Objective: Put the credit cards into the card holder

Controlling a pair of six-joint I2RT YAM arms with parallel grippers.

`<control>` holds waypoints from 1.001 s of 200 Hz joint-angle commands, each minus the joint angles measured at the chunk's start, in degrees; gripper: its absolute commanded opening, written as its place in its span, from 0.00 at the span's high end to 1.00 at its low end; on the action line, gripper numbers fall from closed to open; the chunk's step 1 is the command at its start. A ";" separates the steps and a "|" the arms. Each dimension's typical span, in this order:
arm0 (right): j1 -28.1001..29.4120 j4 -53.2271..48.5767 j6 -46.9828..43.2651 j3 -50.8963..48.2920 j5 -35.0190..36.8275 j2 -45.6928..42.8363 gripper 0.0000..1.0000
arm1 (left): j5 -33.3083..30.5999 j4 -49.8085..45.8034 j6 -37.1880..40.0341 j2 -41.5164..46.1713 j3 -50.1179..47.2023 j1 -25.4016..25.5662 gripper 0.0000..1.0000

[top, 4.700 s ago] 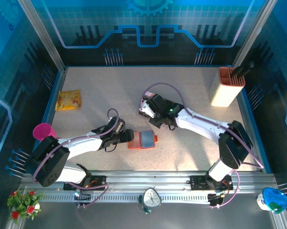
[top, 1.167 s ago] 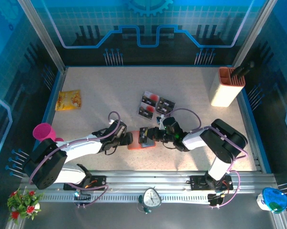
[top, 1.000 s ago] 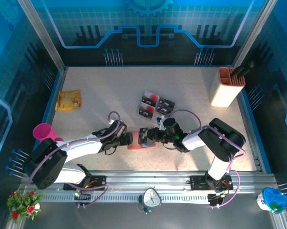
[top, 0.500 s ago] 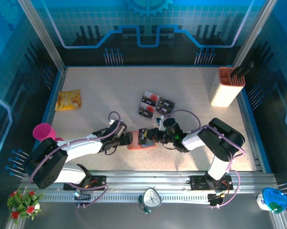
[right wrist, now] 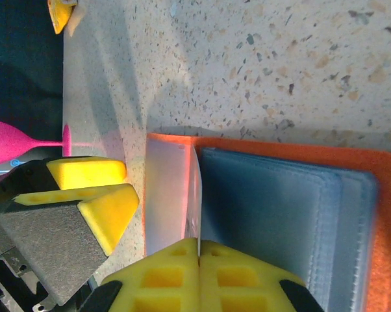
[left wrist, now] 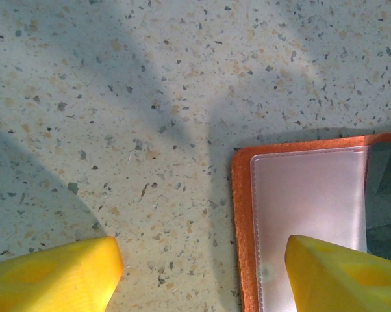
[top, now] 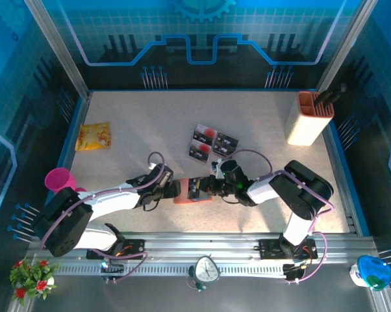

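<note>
The orange card holder (top: pixel 184 198) lies open on the table, its grey-blue pockets (right wrist: pixel 280 214) facing up. My right gripper (top: pixel 206 186) is shut on a credit card (right wrist: pixel 197 195), held edge-on just above the holder's fold. That card's dark face (left wrist: pixel 385 201) shows over the holder's right half. My left gripper (top: pixel 175 189) is open and straddles the holder's left orange edge (left wrist: pixel 241 227); one fingertip (left wrist: pixel 345 279) is over the clear pocket (left wrist: pixel 306 208) and the other (left wrist: pixel 52 279) over bare table. Several more credit cards (top: pixel 212 144) lie behind the holder.
A cream-and-orange container (top: pixel 308 119) stands at the back right. A yellow packet (top: pixel 93 136) lies at the left, and a pink cup (top: pixel 59 178) stands by the left wall. The table's front rail carries a small clock (top: pixel 206 268).
My right arm has come from the pile of cards to the holder with one card, and in the last second edged it a little left. The left gripper has stayed put.
</note>
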State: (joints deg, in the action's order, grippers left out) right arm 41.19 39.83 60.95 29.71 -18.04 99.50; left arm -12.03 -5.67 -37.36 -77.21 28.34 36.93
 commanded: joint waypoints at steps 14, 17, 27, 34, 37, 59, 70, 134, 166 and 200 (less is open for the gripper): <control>0.38 -6.89 -2.21 1.81 -1.23 0.39 1.00 | 1.13 -0.66 0.03 -3.80 -1.88 -0.11 0.29; 0.37 -6.99 -2.22 1.84 -1.26 0.40 1.00 | 1.18 -0.61 0.09 -3.82 -1.84 -0.10 0.30; 0.37 -7.30 -2.24 2.01 -1.33 0.60 1.00 | 1.28 -0.50 0.10 -3.99 -1.88 -0.12 0.30; 0.37 -7.46 -2.21 2.08 -1.38 0.69 1.00 | 1.22 -0.44 0.09 -4.08 -1.87 -0.11 0.30; 0.38 -7.55 -2.21 2.06 -1.38 0.76 1.00 | 1.29 -0.43 0.08 -4.09 -1.87 -0.15 0.30; 0.40 -8.41 -2.24 2.53 -1.48 1.08 1.00 | 1.31 -0.28 0.19 -4.32 -1.80 -0.14 0.30; 0.43 -9.01 -2.30 2.78 -1.68 1.25 1.00 | 1.31 -0.22 0.27 -4.41 -1.78 -0.13 0.30; 0.47 -11.60 -2.84 2.78 -1.51 0.31 1.00 | 1.41 -0.06 0.38 -4.62 -1.77 -0.12 0.31; 0.38 -12.40 -3.02 2.71 -1.36 -0.30 1.00 | 1.44 0.04 0.45 -4.70 -1.71 -0.10 0.31; 0.38 -12.53 -2.95 3.40 -2.07 1.01 1.00 | 1.37 0.20 0.53 -5.05 -1.79 -0.17 0.31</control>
State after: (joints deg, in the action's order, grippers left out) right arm 41.19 32.45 59.29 32.75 -19.62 99.37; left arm -12.45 -5.56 -37.34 -77.80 28.45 36.93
